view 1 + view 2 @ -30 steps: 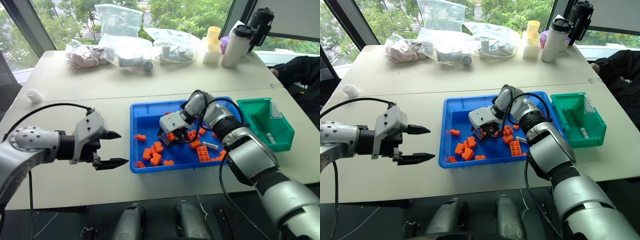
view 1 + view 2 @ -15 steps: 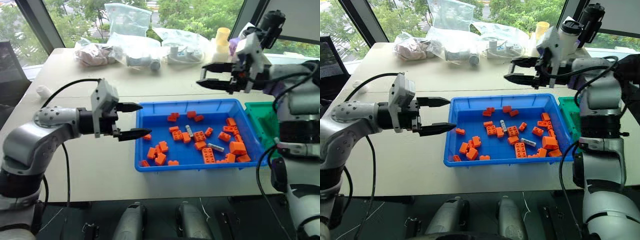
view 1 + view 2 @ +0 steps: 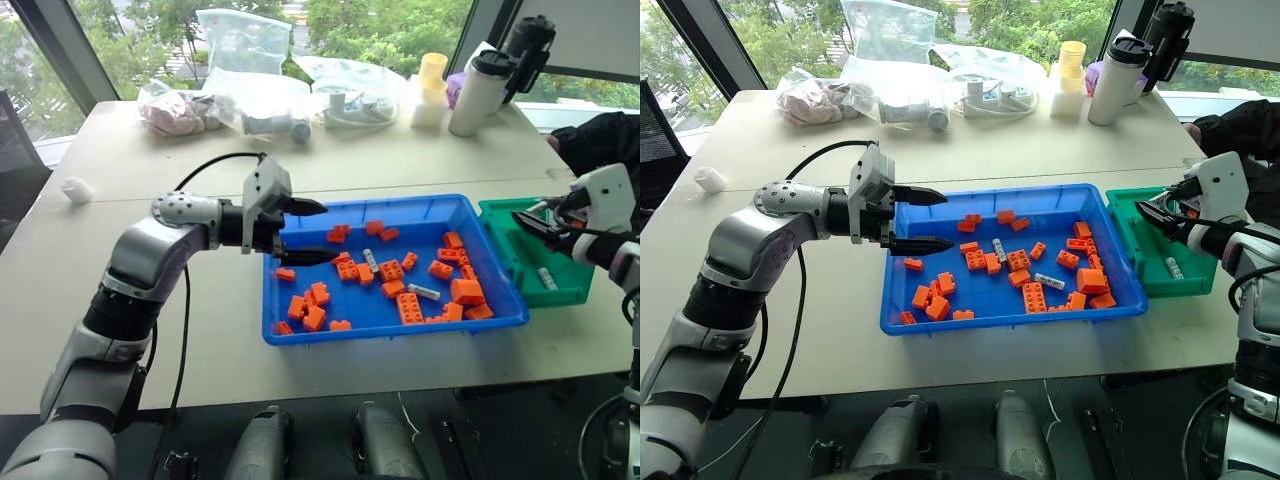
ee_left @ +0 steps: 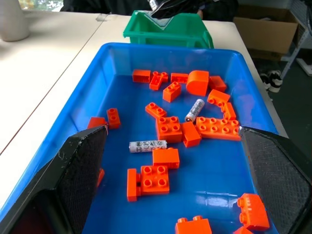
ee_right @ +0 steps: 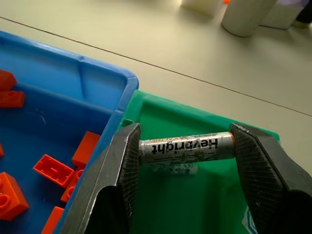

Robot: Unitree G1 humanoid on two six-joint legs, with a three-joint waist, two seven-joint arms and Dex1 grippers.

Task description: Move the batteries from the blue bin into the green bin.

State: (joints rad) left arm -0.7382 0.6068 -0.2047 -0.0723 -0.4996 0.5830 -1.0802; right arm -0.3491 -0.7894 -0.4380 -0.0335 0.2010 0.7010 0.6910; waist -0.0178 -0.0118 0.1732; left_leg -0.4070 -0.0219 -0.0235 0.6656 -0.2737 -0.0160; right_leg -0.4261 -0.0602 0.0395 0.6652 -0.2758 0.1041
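Item 1. Blue bin (image 3: pixel 283 323): wide, shallow, rectangular tray of glossy moulded plastic w/ raised rim, set mid-worktop (image 3: pixel 150 350).

Contents: scattered orange bricks (image 3: pixel 399 273), studded, hard plastic, various sizes. Two batteries (image 4: pixel 147 146) seen among them, slim silver-grey cylinders w/ printed labels; one lies flat betw. bricks near the centre, the second (image 4: pixel 195 109) lies diagonally close by, touching a brick.

Item 2. Green bin (image 3: pixel 1133 272): small, deeper, rectangular, matte plastic; placed just beside the blue bin's right end. One battery (image 3: pixel 1174 267) lies on its floor.

Item 3. Right pincer (image 5: pixel 185 146): two black fingers w/ textured pads, clamped end-to-end on a third battery (image 5: pixel 185 146), metallic w/ dark lettering. Battery is held level above the green bin's interior, near the corner adjoining the blue rim.

Item 4. Left pincer (image 3: pixel 306 232): black pointed fingers spread wide apart, nothing held. Positioned over the blue bin's left end, pointing across the tray. Grey arm w/ black cable attached.

Item 5. Misc. at worktop's far edge: clear crinkled plastic bags (image 3: pixel 240 40), white cylindrical flask w/ black lid (image 3: pixel 477 90), black bottle (image 3: pixel 527 45), pale yellow cup (image 3: pixel 431 70). Small white object (image 3: pixel 75 189) at left, well apart from the bins.

Worktop: pale beige, smooth, matte.
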